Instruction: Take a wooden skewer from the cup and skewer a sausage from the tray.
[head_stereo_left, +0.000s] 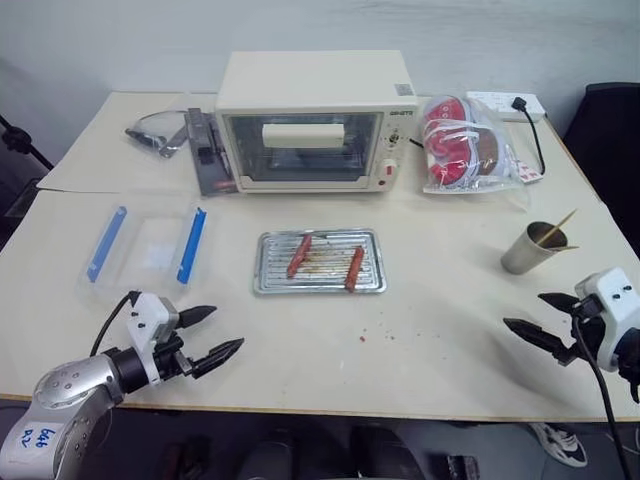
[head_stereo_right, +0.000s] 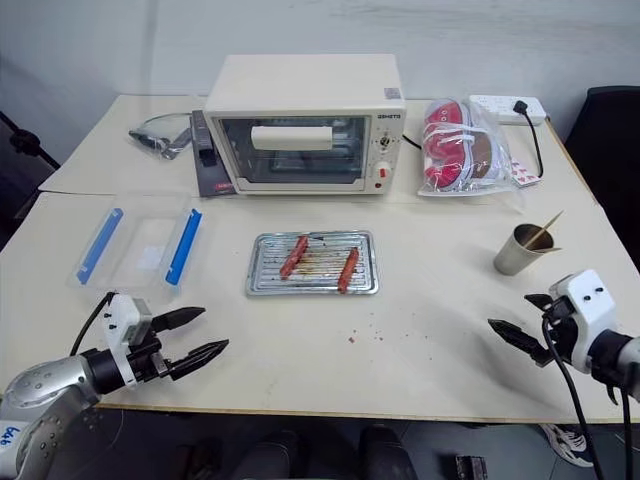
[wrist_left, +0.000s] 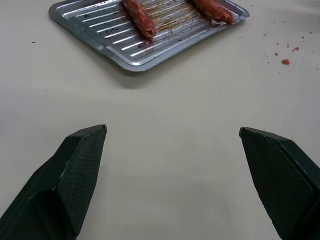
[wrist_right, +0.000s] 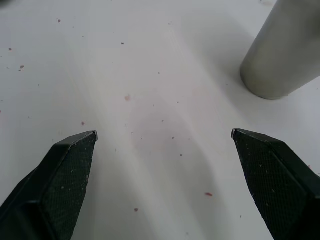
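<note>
Nearest the camera, the left gripper (head_stereo_left: 226, 332) hovers over the front left of the cream table (head_stereo_left: 440, 350), its two black fingers spread wide with nothing between them. The right gripper (head_stereo_left: 530, 313) hangs over the front right corner, likewise spread and empty. The left wrist view adds what the head views blur: reddish crumbs (wrist_left: 285, 61) on the tabletop and the ribbed, grease-streaked floor of the tray (wrist_left: 90, 30). The right wrist view shows the base of the cup (wrist_right: 282, 55) just ahead of that gripper.

At mid-table lies the one metal tray with two sausages, the left sausage (head_stereo_left: 299, 255) and the right sausage (head_stereo_left: 354, 268), both angled across the ribs. To its left sits one clear plastic box (head_stereo_left: 150, 245) with two blue clips. To its right, near the table edge, the cup stands upright holding wooden skewers (head_stereo_left: 562, 228); two tips stick out.

Farther back stand one white toaster oven (head_stereo_left: 305, 125), a bag of red items (head_stereo_left: 460, 140) and a white power strip (head_stereo_left: 508, 102).
</note>
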